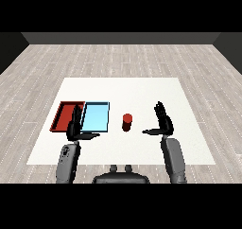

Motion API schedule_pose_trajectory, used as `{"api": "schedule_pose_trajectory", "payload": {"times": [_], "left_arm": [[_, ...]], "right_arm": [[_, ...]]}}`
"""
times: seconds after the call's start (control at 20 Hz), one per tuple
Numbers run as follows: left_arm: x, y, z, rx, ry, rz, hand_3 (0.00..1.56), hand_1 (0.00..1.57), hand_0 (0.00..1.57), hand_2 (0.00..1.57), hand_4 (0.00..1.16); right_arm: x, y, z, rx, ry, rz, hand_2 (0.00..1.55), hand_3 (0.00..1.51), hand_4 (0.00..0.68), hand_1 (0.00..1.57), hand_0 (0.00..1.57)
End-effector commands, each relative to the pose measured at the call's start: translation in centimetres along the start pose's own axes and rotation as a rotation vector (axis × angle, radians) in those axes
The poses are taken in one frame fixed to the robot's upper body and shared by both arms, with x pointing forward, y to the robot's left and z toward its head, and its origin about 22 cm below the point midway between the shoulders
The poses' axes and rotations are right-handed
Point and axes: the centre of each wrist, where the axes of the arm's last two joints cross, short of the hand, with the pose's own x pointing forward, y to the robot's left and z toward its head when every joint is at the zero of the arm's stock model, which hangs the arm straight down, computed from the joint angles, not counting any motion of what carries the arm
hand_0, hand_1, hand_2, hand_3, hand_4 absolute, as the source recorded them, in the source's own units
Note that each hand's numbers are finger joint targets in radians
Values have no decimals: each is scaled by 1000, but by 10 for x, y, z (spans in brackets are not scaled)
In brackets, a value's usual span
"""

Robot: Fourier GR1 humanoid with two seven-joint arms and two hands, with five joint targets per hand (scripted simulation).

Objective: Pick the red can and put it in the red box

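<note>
The red can (126, 122) stands upright on the white tabletop (142, 88), untouched, so the task sits at its very first step: the reach has not closed and nothing is picked up yet. Taking the can as the landmark and going from left to right, the red tray (62, 115) lies farthest to its left, with the light blue tray (97, 117) between that tray and the can, the two trays side by side. The left robot hand (76, 126) hovers left of the can, over the seam where the trays meet, palm upright, fingers straight and thumb pointing toward the can; it holds nothing. The can itself is just right of the blue tray, apart from it. To the can's right, near but not touching, the right robot hand (163, 122) is raised with fingers straight up and thumb stretched toward the can, also empty. As I judge it, the next move calls for the right hand to slide in sideways until the can sits between thumb and fingers, then curl round it before lifting and carrying it leftward past the blue tray to the red one.
</note>
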Motion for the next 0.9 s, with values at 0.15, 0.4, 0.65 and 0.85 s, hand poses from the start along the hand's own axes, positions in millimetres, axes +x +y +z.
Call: {"api": "schedule_pose_trajectory", "payload": {"times": [0.15, 0.4, 0.65, 0.85], "left_arm": [[-7, 13, 6, 7, 24, 18, 0, 0, 0, 0, 0], [-3, 15, 8, 14, 6, 13, 0, 0, 0, 0, 0], [-12, 26, -5, 3, 23, 34, 0, 0, 0, 0, 0], [14, 29, 4, 10, 6, 31, 0, 0, 0, 0, 0]], "right_arm": [[-41, 13, -3, 25, 32, -71, 0, 0, 0, 0, 0], [-48, 42, -2, 25, 63, -100, 0, 0, 0, 0, 0], [-68, 46, -11, 27, 40, -84, 0, 0, 0, 0, 0], [-59, 67, -3, 49, 70, -102, 0, 0, 0, 0, 0]]}}
